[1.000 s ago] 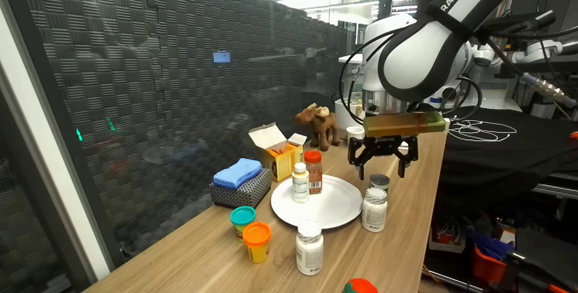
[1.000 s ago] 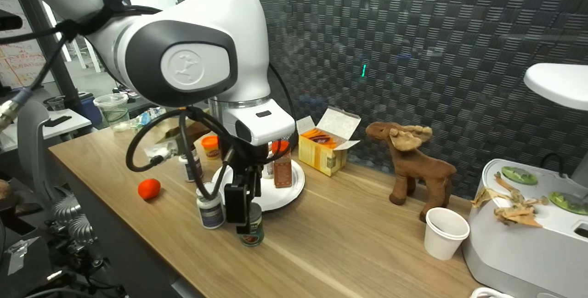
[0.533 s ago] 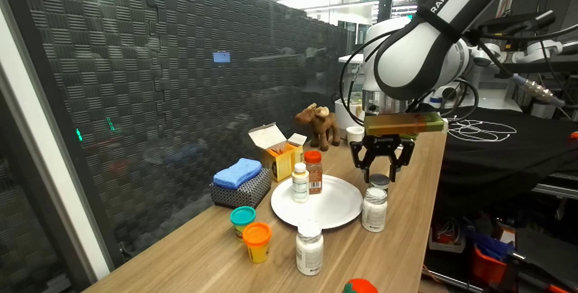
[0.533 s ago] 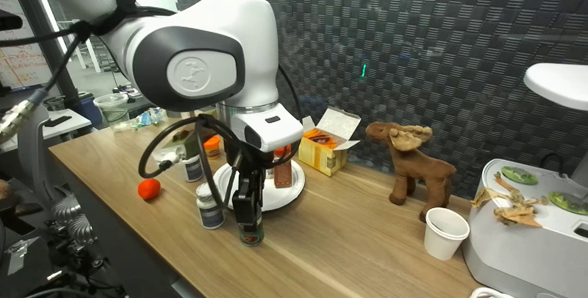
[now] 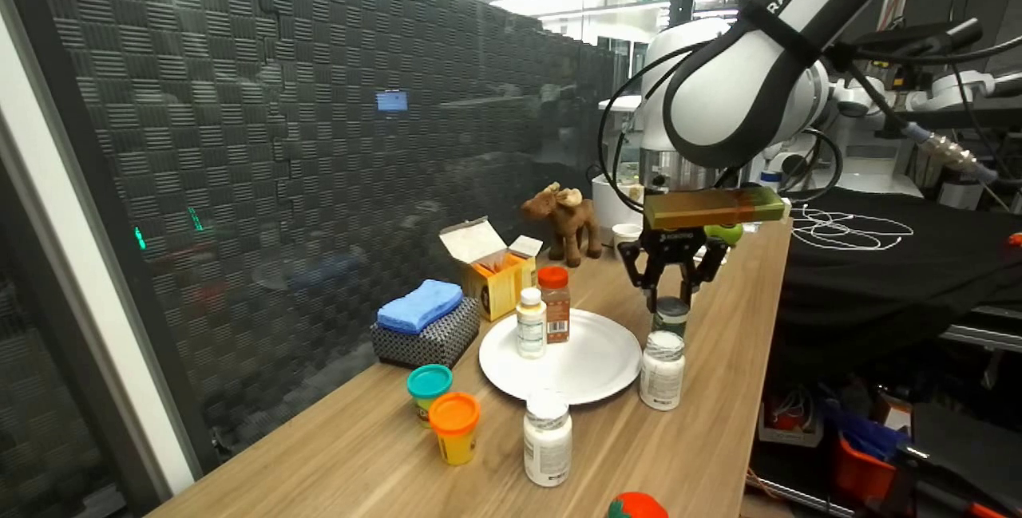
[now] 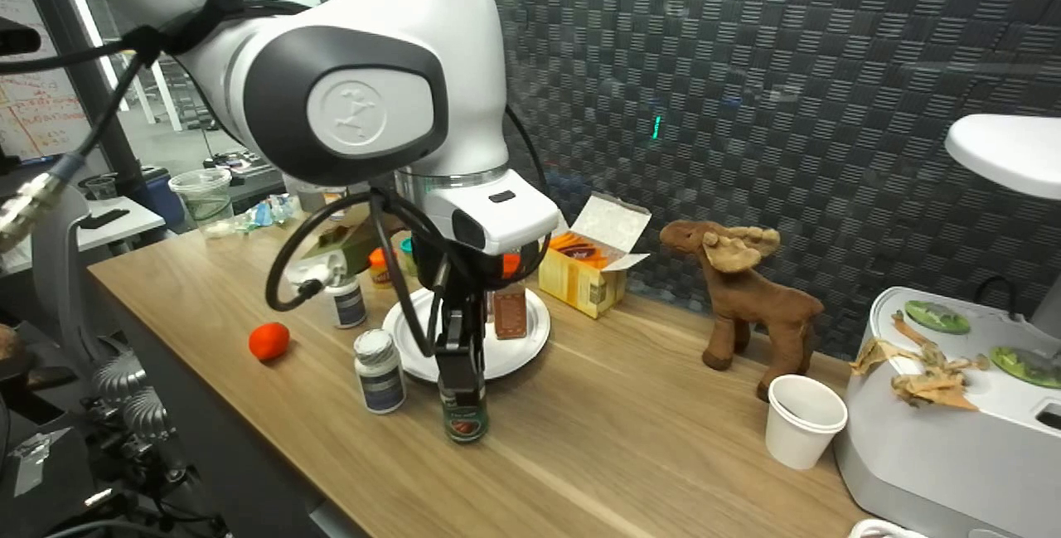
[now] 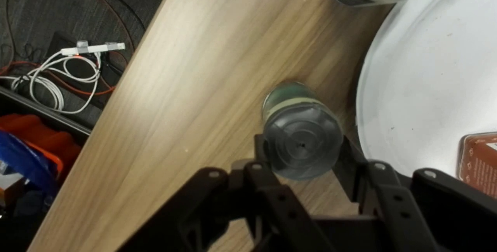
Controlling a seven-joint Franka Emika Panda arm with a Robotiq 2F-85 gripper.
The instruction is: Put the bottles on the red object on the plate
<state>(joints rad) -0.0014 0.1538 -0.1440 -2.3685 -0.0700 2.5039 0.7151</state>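
Note:
A green jar with a dark grey lid [image 7: 303, 151] sits between the fingers of my gripper [image 5: 671, 302], which is shut on it at the lid. Whether the base of the jar touches the table I cannot tell. Right beside it lies the round white plate [image 5: 595, 374], bearing a red-capped spice jar [image 5: 556, 314] and a slim white bottle [image 5: 531, 330]. A white bottle [image 6: 380, 376] stands on the table close to the plate's rim and the held jar. Another white bottle [image 5: 548, 450] is in front of the plate.
Two tubs, orange-lidded [image 5: 455, 426] and teal-lidded [image 5: 429, 390], stand near the plate. A blue cloth [image 5: 421, 306] tops a dark box. Behind are a yellow carton [image 5: 499, 286] and a plush moose [image 6: 746, 298]. A red tomato-like thing [image 6: 269, 341] lies near the table's edge.
The gripper came over the green jar and its fingers drew together onto the lid. Now the jar has shifted slightly and its lid stands a little higher. Other objects stayed put.

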